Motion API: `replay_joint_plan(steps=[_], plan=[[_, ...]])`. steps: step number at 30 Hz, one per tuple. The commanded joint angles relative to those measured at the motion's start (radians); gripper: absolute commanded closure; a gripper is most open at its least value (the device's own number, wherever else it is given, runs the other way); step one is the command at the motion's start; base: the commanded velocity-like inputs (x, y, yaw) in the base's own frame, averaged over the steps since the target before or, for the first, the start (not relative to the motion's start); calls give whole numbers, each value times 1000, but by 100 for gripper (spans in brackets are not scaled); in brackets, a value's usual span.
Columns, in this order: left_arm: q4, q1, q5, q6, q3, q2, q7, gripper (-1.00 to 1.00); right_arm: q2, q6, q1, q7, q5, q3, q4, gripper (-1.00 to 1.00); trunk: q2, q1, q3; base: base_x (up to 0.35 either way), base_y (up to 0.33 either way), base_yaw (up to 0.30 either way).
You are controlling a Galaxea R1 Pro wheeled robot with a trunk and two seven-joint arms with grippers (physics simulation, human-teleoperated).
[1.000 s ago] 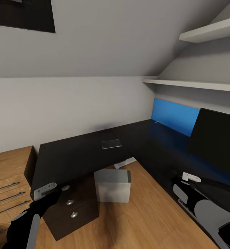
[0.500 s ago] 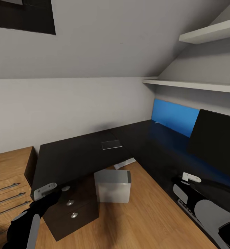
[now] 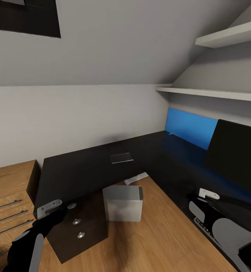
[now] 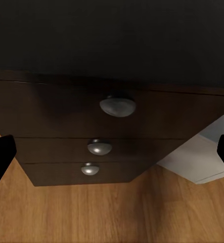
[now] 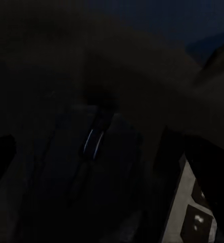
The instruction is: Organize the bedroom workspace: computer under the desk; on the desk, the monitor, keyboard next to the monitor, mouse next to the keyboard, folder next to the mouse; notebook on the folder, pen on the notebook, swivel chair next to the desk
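No shift; mouse (image 5: 91, 152) betw. wide right hand (image 5: 112, 167) fingers, desk (image 3: 87, 170).

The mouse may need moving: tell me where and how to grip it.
Come straight down from above and close the jaws across the two long flanks of the mouse, either side of its scroll wheel: it lies flat on the desk, rounded back up.

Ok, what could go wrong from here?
The right tool hangs over the dark mouse with the keyboard close beside; a descent could shove either. The left tool is near the desk corner and drawer knobs; driving forward may strike them.
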Motion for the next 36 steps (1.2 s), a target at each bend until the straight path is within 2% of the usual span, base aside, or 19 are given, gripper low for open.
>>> replay_joint_plan(steps=[1, 13, 19, 22, 24, 26, 28, 29, 31, 32, 33, 34, 35, 36], plan=[[-1, -1, 9, 5, 1, -1, 3, -100, -1, 2, -1, -6, -8, 8, -2, -100, -1, 0, -1, 0, 0, 0], [-1, -1, 9, 5, 1, -1, 3, -100, -1, 2, -1, -5, -8, 8, -2, -100, -1, 0, -1, 0, 0, 0], [0, -1, 8, 5, 1, -1, 3, -100, 4, -4, -1, -3, -7, 13, -43, -100, -1, 0, -1, 0, 0, 0], [4, -1, 7, 4, 1, -1, 3, -100, 4, 4, 2, -6, -9, 15, -174, -100, -1, 0, -1, 0, 0, 0], [14, -1, 5, 1, -1, 0, 3, -100, 3, 35, 10, -11, -8, 15, -305, -100, -1, 0, -1, 0, 0, 0], [19, -1, 4, 0, -2, 0, 3, -100, 3, 78, 32, -31, -9, 15, -414, -100, -1, 0, -1, 0, 0, 0], [21, -1, 4, 0, -3, 1, 3, -100, 6, 126, 89, -86, -5, 19, -542, -100, -1, 0, -1, 0, 0, 0], [22, -1, 4, 0, -3, 1, 3, -100, 15, 144, 128, -135, -4, 30, -609, -100, -1, 0, -1, 0, 0, 46], [24, -1, 4, -1, -3, 1, 4, -100, 47, 155, 154, -178, -3, 70, -650, -100, -1, 0, -1, 0, 0, 137], [25, -1, 4, -1, -3, 1, 4, -100, 67, 158, 160, -189, -2, 97, -657, -100, -1, 0, -1, 0, 0, 203], [27, -1, 4, -2, -2, 3, 4, -100, 96, 159, 165, -199, 2, 147, -655, -100, -1, 0, -1, 0, 0, 235], [29, -1, 4, -2, -2, 4, 4, -100, 114, 159, 167, -202, 8, 184, -646, -100, -1, 0, -2, 0, 0, 246], [30, -1, 3, -1, -1, 4, 4, -100, 123, 159, 168, -204, 11, 202, -640, -100, -1, 0, -2, 0, 0, 251], [31, -1, 3, -1, 0, 6, 5, -100, 143, 159, 169, -206, 16, 233, -627, -100, -1, 0, -2, 0, 0, 257]])
